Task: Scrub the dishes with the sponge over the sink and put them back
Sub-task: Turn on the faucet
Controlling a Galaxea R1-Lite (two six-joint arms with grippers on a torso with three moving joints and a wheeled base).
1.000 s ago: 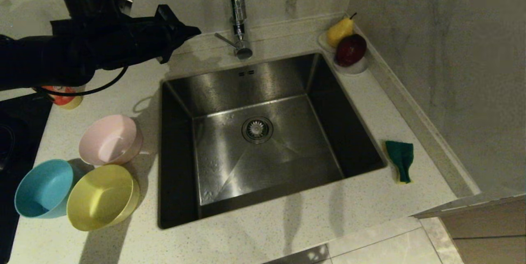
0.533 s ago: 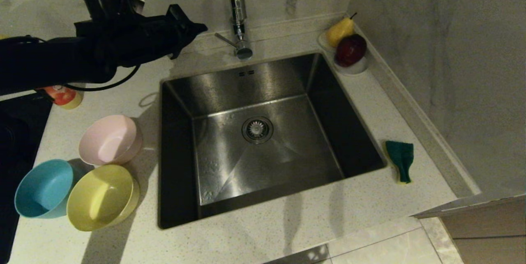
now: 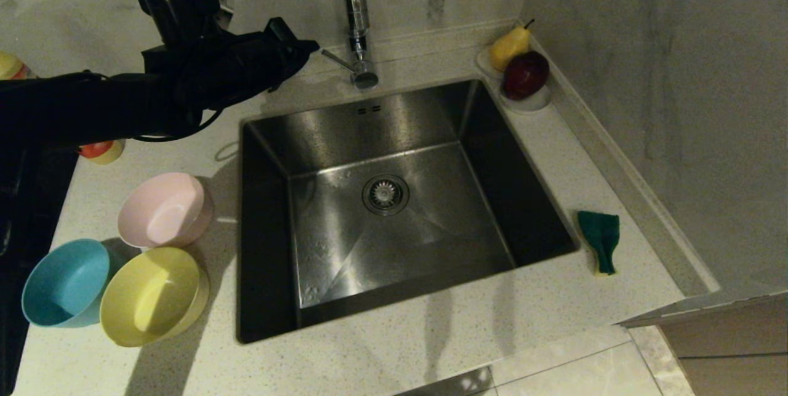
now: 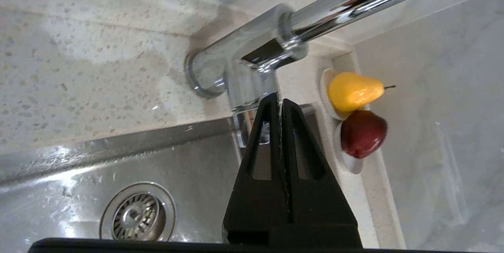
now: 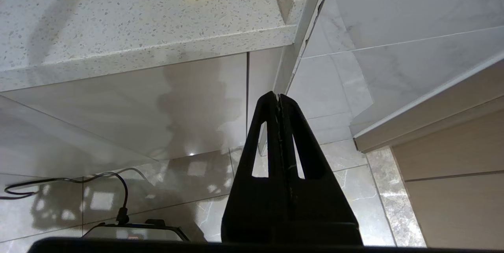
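The left tool point(image 3: 308, 46), closed and empty, hovers near the tap point(image 3: 356, 20); right tool point(image 5: 278, 96) closed, parked below the table. 3 bowls point(image 3: 161, 209) sit near the table's left edge: light, stiff, best gripped at the rim. The soft sponge point(image 3: 600, 241) lies right of the sink point(image 3: 394, 199).

A pale speckled stone tabletop point(image 3: 431, 347) is running along under marbled grey wall panels point(image 3: 665, 76), which are meeting in a corner well beyond the left arm's closed jaws. A low stone upstand point(image 3: 622, 180) is edging the tabletop where it is meeting the side wall. Light is falling from above, glaring off the stone just behind the jaws and throwing soft shadows forward. Below the right arm's closed jaws, glossy marble floor tiles point(image 5: 197, 190) are reflecting bright squares of light, and a black cable point(image 5: 78, 182) is trailing across them. Pale cabinet fronts point(image 5: 138, 103) are standing under the tabletop edge, and a wood-toned cabinet point(image 5: 453, 190) is sitting beside those jaws.
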